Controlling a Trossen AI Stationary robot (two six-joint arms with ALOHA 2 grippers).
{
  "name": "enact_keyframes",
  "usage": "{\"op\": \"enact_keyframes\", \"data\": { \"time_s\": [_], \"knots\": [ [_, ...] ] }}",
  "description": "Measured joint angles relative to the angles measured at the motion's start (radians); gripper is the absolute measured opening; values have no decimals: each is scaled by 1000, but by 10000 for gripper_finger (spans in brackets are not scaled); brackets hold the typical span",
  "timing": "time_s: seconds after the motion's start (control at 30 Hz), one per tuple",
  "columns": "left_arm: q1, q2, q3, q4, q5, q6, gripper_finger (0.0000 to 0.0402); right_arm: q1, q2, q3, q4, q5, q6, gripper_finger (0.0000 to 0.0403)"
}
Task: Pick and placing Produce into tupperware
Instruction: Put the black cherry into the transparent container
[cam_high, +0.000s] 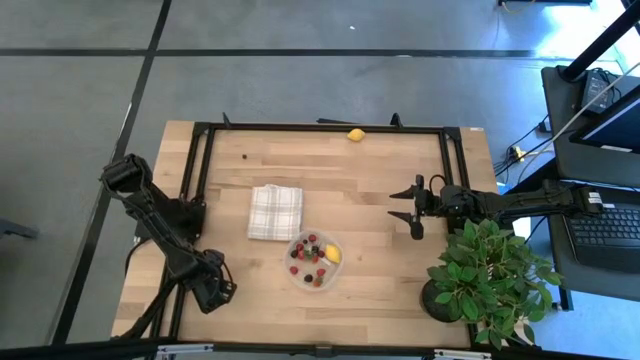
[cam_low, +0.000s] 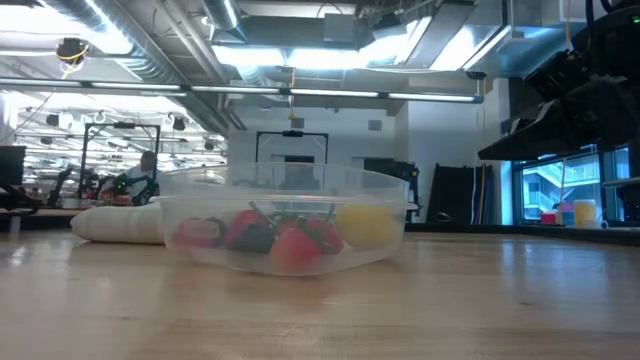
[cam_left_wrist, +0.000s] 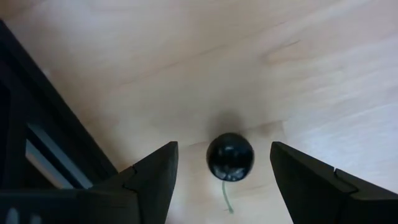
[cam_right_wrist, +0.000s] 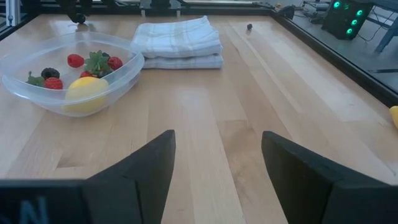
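Observation:
The clear tupperware (cam_high: 313, 261) stands near the table's middle and holds several red and dark berries and a yellow lemon (cam_right_wrist: 86, 91). It also shows in the low view (cam_low: 285, 228). My left gripper (cam_left_wrist: 224, 180) is open near the table's near-left corner (cam_high: 218, 290), pointing down. Its fingers stand on either side of a dark stemmed berry (cam_left_wrist: 230, 157) that rests on the wood, and they do not touch it. My right gripper (cam_high: 410, 207) is open and hovers right of the tupperware. A second lemon (cam_high: 356, 134) lies by the far edge, and a small dark berry (cam_high: 246, 155) lies far left.
A folded checked cloth (cam_high: 275, 212) lies just left of and beyond the tupperware. A leafy potted plant (cam_high: 490, 280) stands at the near-right corner, close to my right arm. A black frame rail (cam_high: 190, 200) runs along the table's left side, beside my left gripper.

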Motion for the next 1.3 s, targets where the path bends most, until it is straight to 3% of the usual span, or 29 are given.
{"op": "enact_keyframes", "data": {
  "time_s": [1.3],
  "knots": [
    [0,0,-41,33,15,51,246,0,0,0,-2,0,0,241]
  ]
}}
